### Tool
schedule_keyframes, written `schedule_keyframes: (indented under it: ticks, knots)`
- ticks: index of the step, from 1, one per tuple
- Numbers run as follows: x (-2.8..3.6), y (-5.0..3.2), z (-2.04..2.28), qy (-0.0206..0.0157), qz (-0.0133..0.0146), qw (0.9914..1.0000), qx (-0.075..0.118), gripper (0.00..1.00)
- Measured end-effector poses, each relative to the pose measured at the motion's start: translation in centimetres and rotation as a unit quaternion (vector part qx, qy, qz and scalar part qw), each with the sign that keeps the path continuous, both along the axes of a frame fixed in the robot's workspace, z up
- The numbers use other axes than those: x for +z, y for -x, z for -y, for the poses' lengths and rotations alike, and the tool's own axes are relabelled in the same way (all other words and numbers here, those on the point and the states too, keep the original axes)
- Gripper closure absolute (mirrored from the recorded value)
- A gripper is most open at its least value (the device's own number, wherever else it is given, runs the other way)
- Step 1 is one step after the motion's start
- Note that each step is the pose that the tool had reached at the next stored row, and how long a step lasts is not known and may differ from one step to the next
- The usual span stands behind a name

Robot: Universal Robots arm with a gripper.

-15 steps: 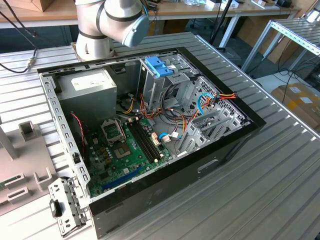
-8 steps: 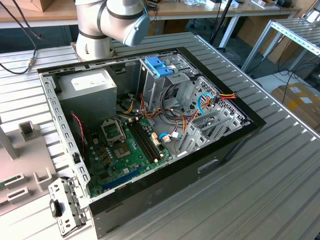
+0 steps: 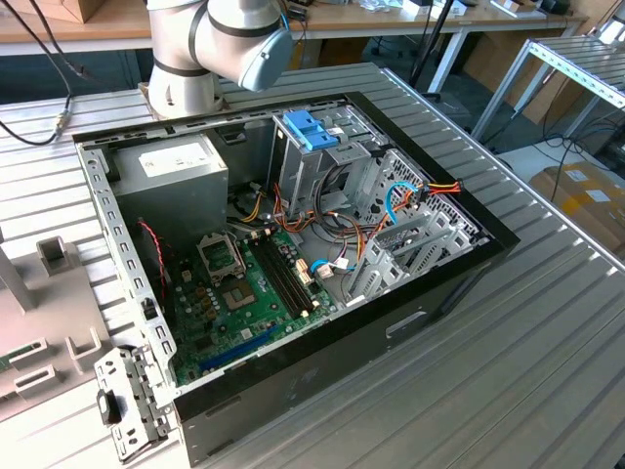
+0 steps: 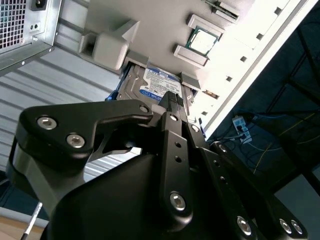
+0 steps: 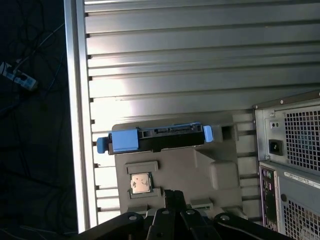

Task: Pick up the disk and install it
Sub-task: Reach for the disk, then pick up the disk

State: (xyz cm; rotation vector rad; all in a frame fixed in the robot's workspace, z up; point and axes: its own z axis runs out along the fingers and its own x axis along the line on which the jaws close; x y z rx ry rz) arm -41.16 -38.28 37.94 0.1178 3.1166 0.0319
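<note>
Clenched on nothing, one hand [image 4: 175, 97] hovers near one disk [image 4: 152, 85] lying in one grey holder [image 4: 160, 20].

The disk [image 4: 159, 86] wears a white label, seemingly blue-banded; the fixture [image 5: 200, 165] is grey.

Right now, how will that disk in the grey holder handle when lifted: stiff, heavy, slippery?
The disk looks like a rigid metal slab, so probably stiff and heavy for its size. Its flat faces may be slippery; the blue rails on it could give better purchase.
</note>
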Motion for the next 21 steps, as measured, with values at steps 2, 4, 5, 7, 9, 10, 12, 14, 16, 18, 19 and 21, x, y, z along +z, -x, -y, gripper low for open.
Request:
schedule_keyframes:
  ticks: [2,4,5,7,9,10,12,14,16,18,19,21]
  knots:
    - [0.0,0.0,0.0,0.0,0.0,1.0,0.0,0.89]
    - [0.0,0.01,0.0,0.0,0.0,1.0,0.0,0.89]
    - [0.0,0.01,0.0,0.0,0.0,1.0,0.0,0.89]
    - [0.0,0.02,0.0,0.0,0.0,1.0,0.0,0.89]
    - [0.0,0.02,0.0,0.0,0.0,1.0,0.0,0.89]
    - [0.0,0.02,0.0,0.0,0.0,1.0,0.001,0.89]
    - [0.0,0.02,0.0,0.0,0.0,0.99999,0.005,0.89]
    - [0.0,0.02,0.0,0.0,0.0,0.9999,0.014,0.89]
    - [0.0,0.02,0.0,0.0,0.0,0.99972,0.023,0.89]
    - [0.0,0.02,0.0,0.0,0.0,0.99948,0.032,0.89]
    - [0.0,0.02,0.0,0.0,0.0,0.99934,0.036,0.89]
    - [0.0,0.02,0.0,0.0,0.0,0.99898,0.045,0.89]
